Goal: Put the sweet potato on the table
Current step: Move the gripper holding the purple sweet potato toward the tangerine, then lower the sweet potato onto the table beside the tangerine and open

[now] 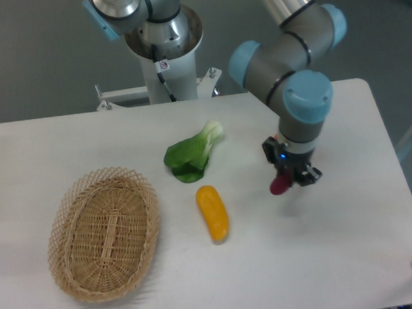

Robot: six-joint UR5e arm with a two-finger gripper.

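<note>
The sweet potato (279, 184) is a small dark magenta tuber, held end-down between the fingers of my gripper (287, 179). Only its lower part shows below the fingers. The gripper is shut on it and holds it well above the white table (326, 259), right of centre. The tip does not touch the surface. The arm comes down from the upper right.
A yellow-orange oblong vegetable (212, 213) lies left of the gripper. A green leafy bok choy (193, 155) lies behind it. An oval wicker basket (104, 234) stands at the left. The robot base (163, 51) stands beyond the table's far edge.
</note>
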